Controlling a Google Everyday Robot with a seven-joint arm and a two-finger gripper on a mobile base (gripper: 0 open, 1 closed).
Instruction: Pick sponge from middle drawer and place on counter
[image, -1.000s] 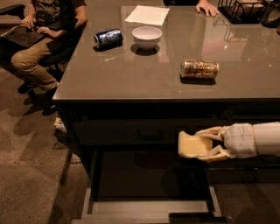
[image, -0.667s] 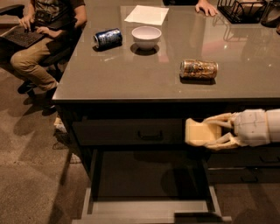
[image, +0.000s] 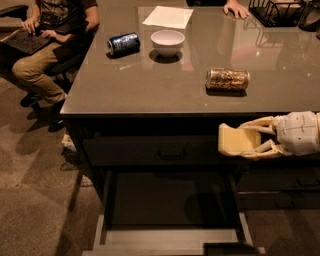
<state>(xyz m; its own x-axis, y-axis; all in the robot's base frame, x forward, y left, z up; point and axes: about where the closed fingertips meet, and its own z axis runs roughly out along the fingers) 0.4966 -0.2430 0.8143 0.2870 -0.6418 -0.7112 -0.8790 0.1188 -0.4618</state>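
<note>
My gripper (image: 239, 139) comes in from the right edge and is shut on the pale yellow-tan sponge (image: 233, 140). It holds the sponge in the air in front of the cabinet, just below the counter's (image: 150, 85) front edge and above the right side of the open middle drawer (image: 170, 235). The drawer is pulled out, and its dark floor shows nothing inside.
On the counter lie a gold-brown can (image: 227, 79) on its side, a blue can (image: 123, 43) on its side, a white bowl (image: 167, 42) and a white paper (image: 168, 16). A wire basket (image: 277, 11) stands at the back right. A seated person (image: 50, 35) with a laptop is at the left.
My gripper has risen and moved to the right with the sponge in it, up toward the counter's front edge.
</note>
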